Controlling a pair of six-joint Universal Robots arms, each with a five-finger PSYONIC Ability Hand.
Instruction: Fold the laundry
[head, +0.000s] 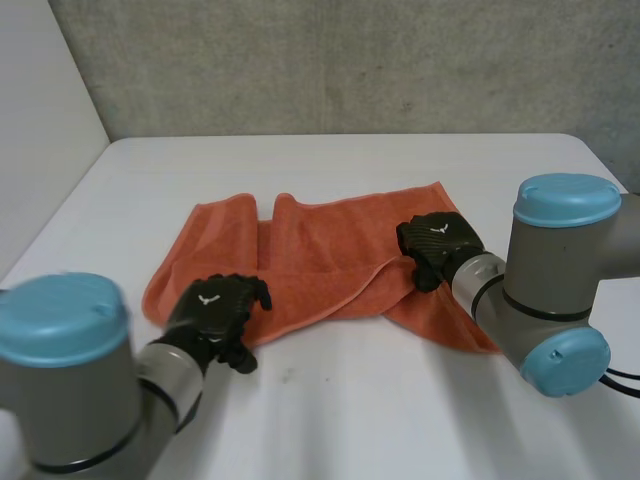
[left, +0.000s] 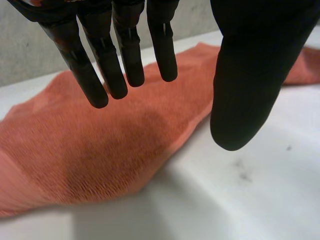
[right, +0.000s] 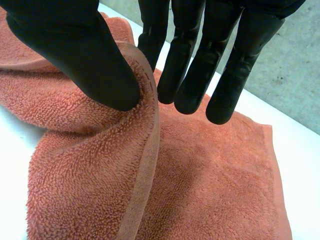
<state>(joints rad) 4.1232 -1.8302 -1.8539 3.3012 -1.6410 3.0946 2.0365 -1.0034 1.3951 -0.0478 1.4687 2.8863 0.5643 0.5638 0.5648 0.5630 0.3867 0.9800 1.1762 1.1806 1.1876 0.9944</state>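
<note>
Orange towel (head: 310, 255) lies rumpled on the table (head: 400, 400); right hand (head: 438, 242) pinches a raised hem (right: 147, 165) at its right side between thumb and fingers, likely to carry that edge over, while left hand (head: 213, 308) hangs slack-fingered and empty above the near left edge, placed to pin it

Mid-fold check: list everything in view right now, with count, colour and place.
towel: one, orange, rumpled across the middle of the table, its right end folded over.
table: one, white, under everything.
wall: one, grey, behind the table.
left arm, right arm: two, grey with light-blue caps, along the near side.
left hand: one, black, fingers straight over the towel's near left edge.
right hand: one, black, pinching a raised hemmed fold near the towel's right end.
</note>
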